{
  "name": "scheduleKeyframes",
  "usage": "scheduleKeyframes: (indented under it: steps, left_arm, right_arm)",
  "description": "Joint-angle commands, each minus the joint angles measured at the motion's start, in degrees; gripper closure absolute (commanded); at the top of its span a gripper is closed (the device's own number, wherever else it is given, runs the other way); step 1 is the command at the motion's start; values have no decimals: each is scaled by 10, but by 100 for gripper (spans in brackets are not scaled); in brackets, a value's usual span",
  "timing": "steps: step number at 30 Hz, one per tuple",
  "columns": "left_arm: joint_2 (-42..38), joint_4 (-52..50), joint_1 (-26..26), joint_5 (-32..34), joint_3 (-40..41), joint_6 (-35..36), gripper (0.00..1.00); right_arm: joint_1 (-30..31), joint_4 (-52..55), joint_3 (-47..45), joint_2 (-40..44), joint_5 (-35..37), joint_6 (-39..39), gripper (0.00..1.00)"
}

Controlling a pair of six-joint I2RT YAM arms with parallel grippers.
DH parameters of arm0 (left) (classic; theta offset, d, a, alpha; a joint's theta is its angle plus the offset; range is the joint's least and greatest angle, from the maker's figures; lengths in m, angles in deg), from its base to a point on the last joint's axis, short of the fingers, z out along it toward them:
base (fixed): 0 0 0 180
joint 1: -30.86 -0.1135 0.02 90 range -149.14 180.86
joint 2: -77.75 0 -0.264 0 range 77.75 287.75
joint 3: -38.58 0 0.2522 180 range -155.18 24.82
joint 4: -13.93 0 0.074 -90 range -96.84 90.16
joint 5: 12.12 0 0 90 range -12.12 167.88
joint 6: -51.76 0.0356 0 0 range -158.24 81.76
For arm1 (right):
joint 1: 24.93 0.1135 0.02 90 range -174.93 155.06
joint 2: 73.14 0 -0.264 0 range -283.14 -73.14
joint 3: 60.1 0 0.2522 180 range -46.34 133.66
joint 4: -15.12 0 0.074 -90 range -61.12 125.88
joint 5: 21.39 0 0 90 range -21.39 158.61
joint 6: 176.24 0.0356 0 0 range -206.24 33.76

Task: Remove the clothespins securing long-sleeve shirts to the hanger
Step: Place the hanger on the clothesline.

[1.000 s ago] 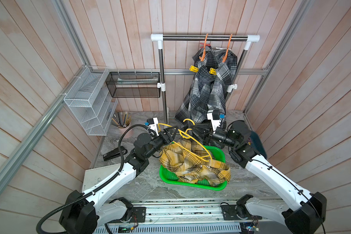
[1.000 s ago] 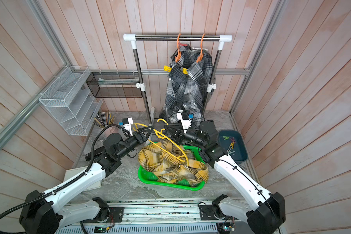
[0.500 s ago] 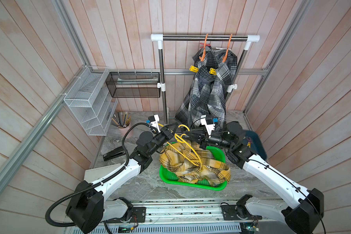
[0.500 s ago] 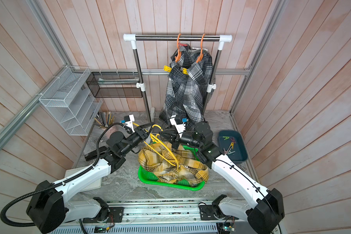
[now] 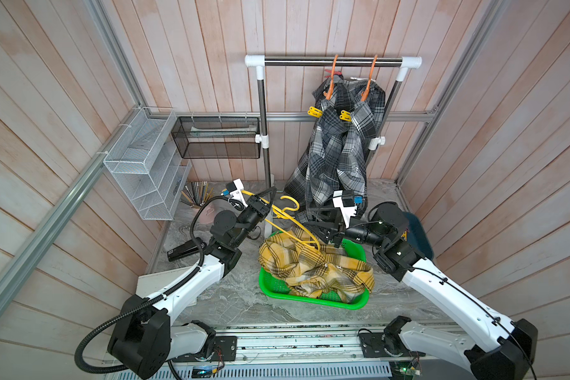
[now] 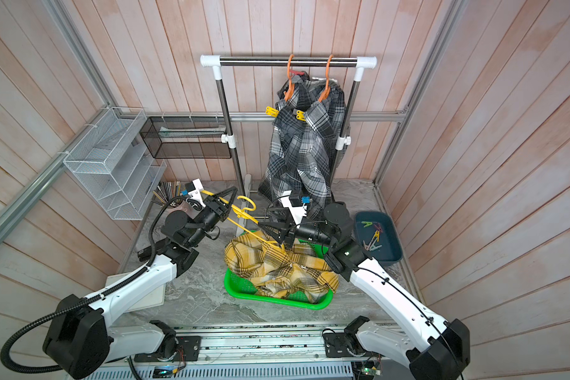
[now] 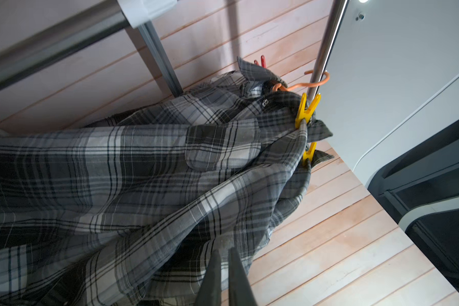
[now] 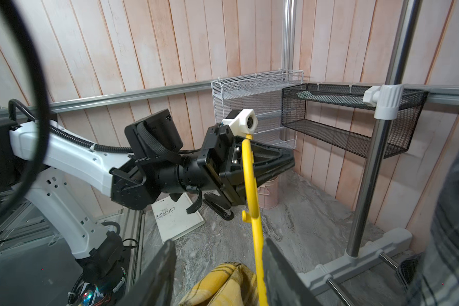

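L gripper [image 8: 286, 161] clenched on yellow hanger [image 8: 251, 185]; R gripper [image 8: 219, 254] released, jaws astride its arm. Yellow plaid shirt [image 5: 310, 266] lies in green basket [image 5: 310, 300], centre of worktop [image 5: 231, 296]. Back R straight off w/o snagging. Yellow clothespins [image 5: 315, 112] pinch grey shirts [image 5: 339, 158] at 12 o'clock.

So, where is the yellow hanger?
Above the green basket's far rim: the right wrist view shows the yellow hanger gripped by the left gripper, passing between the right gripper's open jaws.
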Motion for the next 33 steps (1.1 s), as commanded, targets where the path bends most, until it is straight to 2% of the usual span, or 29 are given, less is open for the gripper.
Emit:
scheduleKeyframes:
  steps: [1, 5, 10, 19, 24, 30, 33]
  left_arm:
    - [-26, 48, -22, -11, -4, -43, 100]
    - [-39, 72, -44, -16, 2, -86, 100]
    - [-60, 58, -59, -22, -3, -91, 100]
    - [-66, 84, -76, -35, 6, -128, 100]
    - [-71, 93, -81, -37, 14, -142, 100]
    - [-68, 110, -88, -39, 19, -160, 100]
    - [-61, 130, -94, -40, 22, -177, 100]
  right_arm:
    - [2, -14, -27, 14, 8, 4, 45]
    - [2, -34, -47, 21, 13, 6, 44]
    - [2, -56, -61, 15, 33, -9, 42]
    - [2, -102, -61, -35, 25, -6, 43]
    - [2, -140, -61, -58, 19, 3, 48]
    - [3, -168, -52, -88, 12, 19, 64]
    - [6, -162, -47, -95, 12, 15, 65]
